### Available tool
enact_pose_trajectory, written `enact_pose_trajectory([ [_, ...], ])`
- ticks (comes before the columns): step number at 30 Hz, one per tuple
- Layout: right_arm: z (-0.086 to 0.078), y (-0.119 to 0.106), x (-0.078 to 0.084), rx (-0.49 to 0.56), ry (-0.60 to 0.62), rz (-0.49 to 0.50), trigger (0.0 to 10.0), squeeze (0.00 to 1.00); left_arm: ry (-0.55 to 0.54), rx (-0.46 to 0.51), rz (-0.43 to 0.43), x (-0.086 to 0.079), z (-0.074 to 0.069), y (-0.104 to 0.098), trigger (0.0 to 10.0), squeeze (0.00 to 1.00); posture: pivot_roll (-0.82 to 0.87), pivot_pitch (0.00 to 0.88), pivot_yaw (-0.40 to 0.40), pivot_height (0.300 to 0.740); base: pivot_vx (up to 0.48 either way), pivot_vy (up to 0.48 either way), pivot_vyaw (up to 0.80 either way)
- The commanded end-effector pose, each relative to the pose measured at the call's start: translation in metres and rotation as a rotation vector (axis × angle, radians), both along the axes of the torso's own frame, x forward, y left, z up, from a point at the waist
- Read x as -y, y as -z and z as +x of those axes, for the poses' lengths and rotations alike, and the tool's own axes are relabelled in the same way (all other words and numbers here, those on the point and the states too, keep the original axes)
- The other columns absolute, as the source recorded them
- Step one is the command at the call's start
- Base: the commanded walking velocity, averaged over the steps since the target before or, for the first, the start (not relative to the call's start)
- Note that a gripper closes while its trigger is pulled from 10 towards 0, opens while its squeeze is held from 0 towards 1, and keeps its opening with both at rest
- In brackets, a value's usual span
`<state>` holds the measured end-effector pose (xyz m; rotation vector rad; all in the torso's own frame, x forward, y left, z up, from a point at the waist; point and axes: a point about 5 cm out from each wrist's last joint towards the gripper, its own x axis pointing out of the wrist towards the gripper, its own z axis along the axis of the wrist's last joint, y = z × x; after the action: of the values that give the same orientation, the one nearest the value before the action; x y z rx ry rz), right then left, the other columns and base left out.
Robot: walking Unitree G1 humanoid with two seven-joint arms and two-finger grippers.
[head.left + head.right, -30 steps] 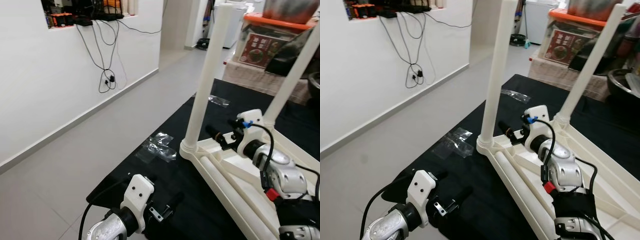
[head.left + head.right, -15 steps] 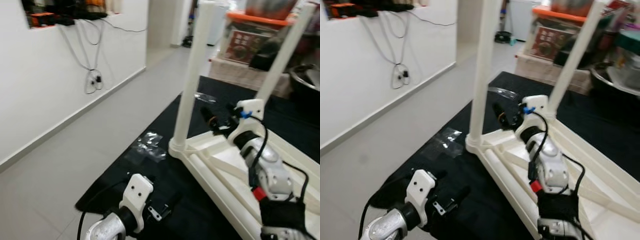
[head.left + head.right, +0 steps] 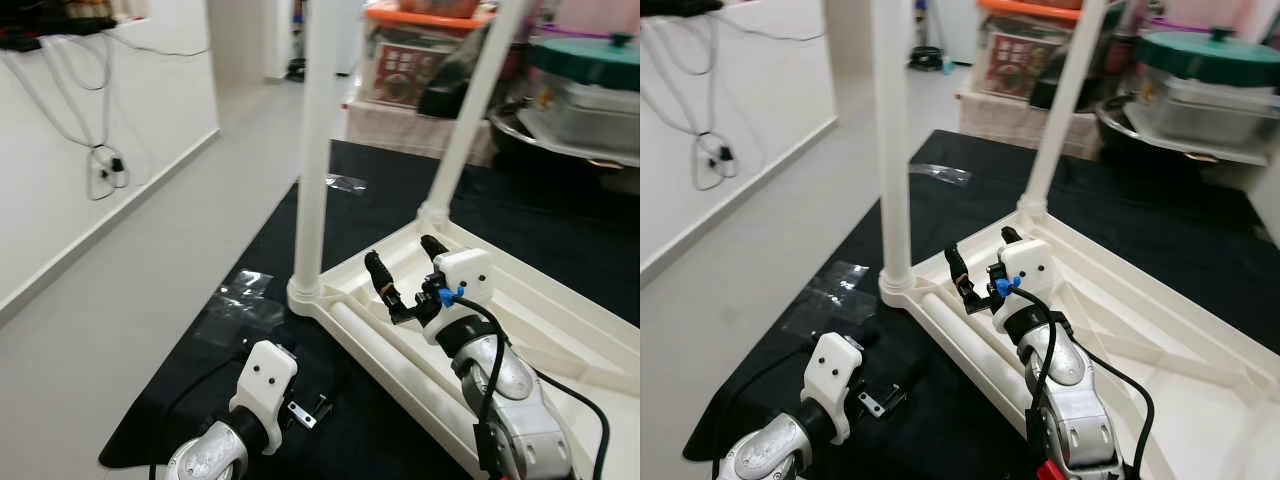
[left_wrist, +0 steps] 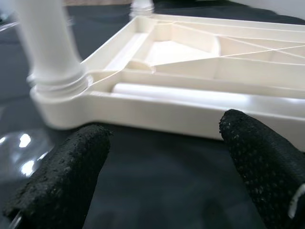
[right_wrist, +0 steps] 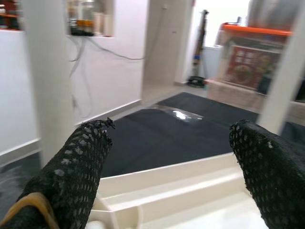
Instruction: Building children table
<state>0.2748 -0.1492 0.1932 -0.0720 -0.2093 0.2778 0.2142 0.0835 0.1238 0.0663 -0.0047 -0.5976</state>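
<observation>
hovering over the upturned table [image 3: 560, 330], both grippers' fingers [image 5: 81, 162] spread apart.

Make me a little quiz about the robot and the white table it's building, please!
1. True or false: the white table lies upside down on the black mat, with its legs pointing up.
2. How many table legs stand upright in the head views?
A) one B) two C) four
3. Fill in: the right gripper hovers over the table's underside with its fingers ____.

Key:
1. True.
2. B: the near leg and the far leg.
3. Open, with nothing between them. The left gripper is open too, low over the mat beside the table's corner.
</observation>
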Motion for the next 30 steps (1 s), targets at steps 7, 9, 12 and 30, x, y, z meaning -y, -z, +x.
enact_pose_trajectory([
  [7, 0.003, -0.005, 0.003, 0.017, 0.070, -0.003, 10.0, 0.00, -0.048, 0.056, 0.030, -0.002, 0.005, -0.008, 10.0, 0.00, 0.04, 0.009, -0.071, 0.740, 0.000, 0.000, -0.80],
  [9, 0.004, -0.007, 0.002, 0.022, 0.079, -0.005, 10.0, 0.00, -0.059, 0.080, 0.030, -0.001, 0.007, -0.015, 10.0, 0.00, 0.05, 0.007, -0.073, 0.740, 0.000, 0.000, -0.80],
  [12, 0.006, -0.009, 0.001, 0.030, 0.081, -0.007, 10.0, 0.00, -0.082, 0.105, 0.028, -0.001, 0.012, -0.022, 10.0, 0.00, 0.05, 0.004, -0.074, 0.740, 0.000, 0.000, -0.80],
  [30, 0.013, -0.016, -0.003, 0.061, 0.089, -0.014, 10.0, 0.00, -0.154, 0.190, 0.030, -0.003, 0.024, -0.039, 10.0, 0.00, 0.05, 0.000, -0.077, 0.740, 0.000, -0.043, -0.78],
])
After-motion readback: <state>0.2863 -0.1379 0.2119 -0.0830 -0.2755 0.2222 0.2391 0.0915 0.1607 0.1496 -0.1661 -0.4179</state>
